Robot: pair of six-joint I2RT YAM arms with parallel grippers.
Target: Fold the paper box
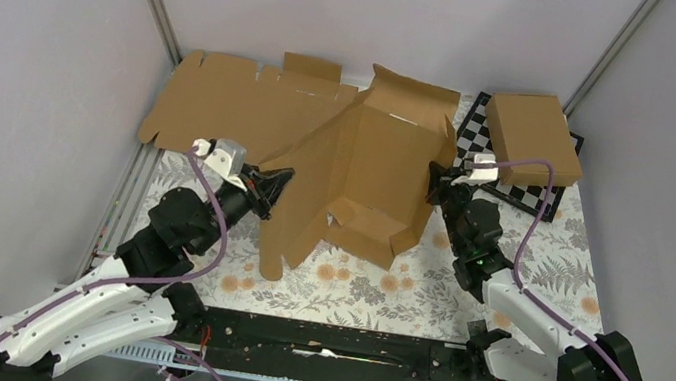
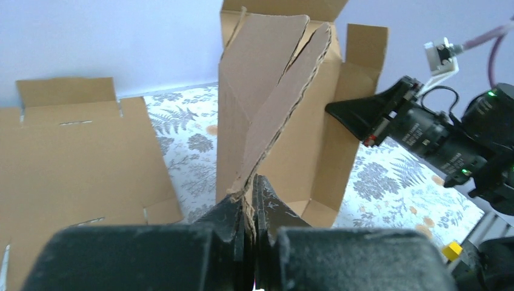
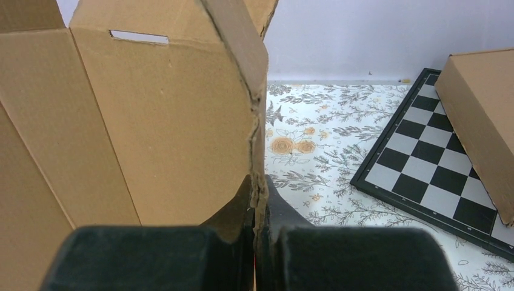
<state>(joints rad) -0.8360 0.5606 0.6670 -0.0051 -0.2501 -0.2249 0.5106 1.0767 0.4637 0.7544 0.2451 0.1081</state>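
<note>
The paper box (image 1: pixel 374 161) is a brown die-cut cardboard piece, partly raised in the middle of the floral cloth with its side walls lifted and its back flap up. My left gripper (image 1: pixel 280 183) is shut on the edge of the box's left flap (image 2: pixel 267 103); in the left wrist view the cardboard edge is pinched between the fingers of this gripper (image 2: pixel 251 195). On the opposite side, my right gripper (image 1: pixel 438 179) is shut on the right wall's edge. The right wrist view shows that wall (image 3: pixel 163 121) clamped in the right gripper (image 3: pixel 258 189).
A wide flat cardboard sheet (image 1: pixel 226 103) lies at the back left, partly under the box. A chessboard (image 1: pixel 535 196) lies at the back right with another closed brown box (image 1: pixel 534 137) on it. Grey walls close in the left, back and right.
</note>
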